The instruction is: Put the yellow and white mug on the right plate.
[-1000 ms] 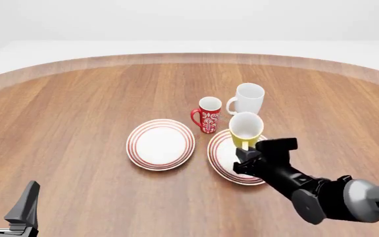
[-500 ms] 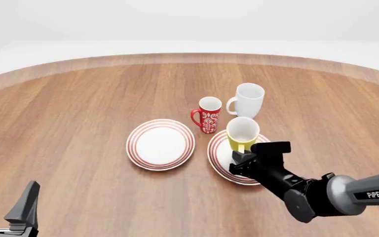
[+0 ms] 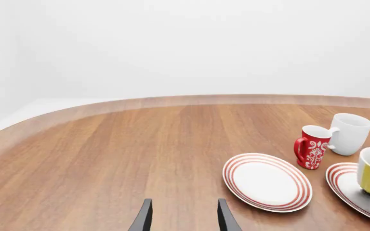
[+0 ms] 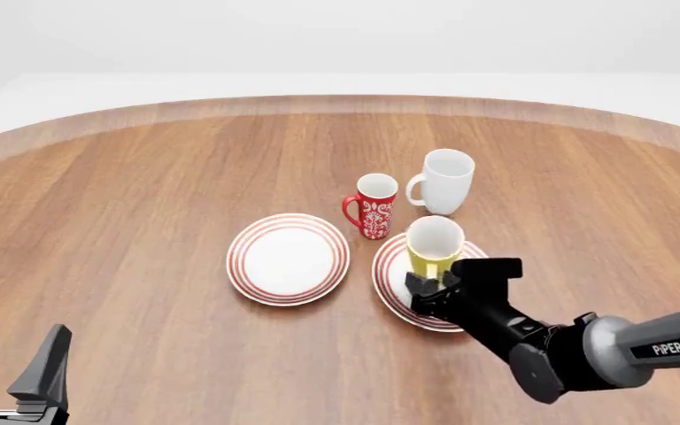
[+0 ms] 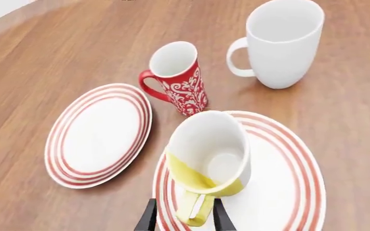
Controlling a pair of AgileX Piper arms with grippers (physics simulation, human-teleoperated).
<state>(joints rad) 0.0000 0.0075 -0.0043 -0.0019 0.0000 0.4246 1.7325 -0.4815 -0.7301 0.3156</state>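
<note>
Yellow and white mug (image 4: 435,247) upright over the right plate (image 4: 395,283), toward that plate's far rim, its handle pinched between the closed fingers of the right gripper (image 4: 430,284). Just beyond the plate: red patterned mug (image 4: 374,205) and white mug (image 4: 446,181), close together. Left of the plate, a twin plate (image 4: 287,258) nearly rim to rim; left gripper (image 4: 15,359) spread apart, empty, well away over bare table (image 4: 139,195).

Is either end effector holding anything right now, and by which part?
The right end effector holds the yellow mug by its handle, fingers either side, over the right plate. The left end effector is open and holds nothing.
</note>
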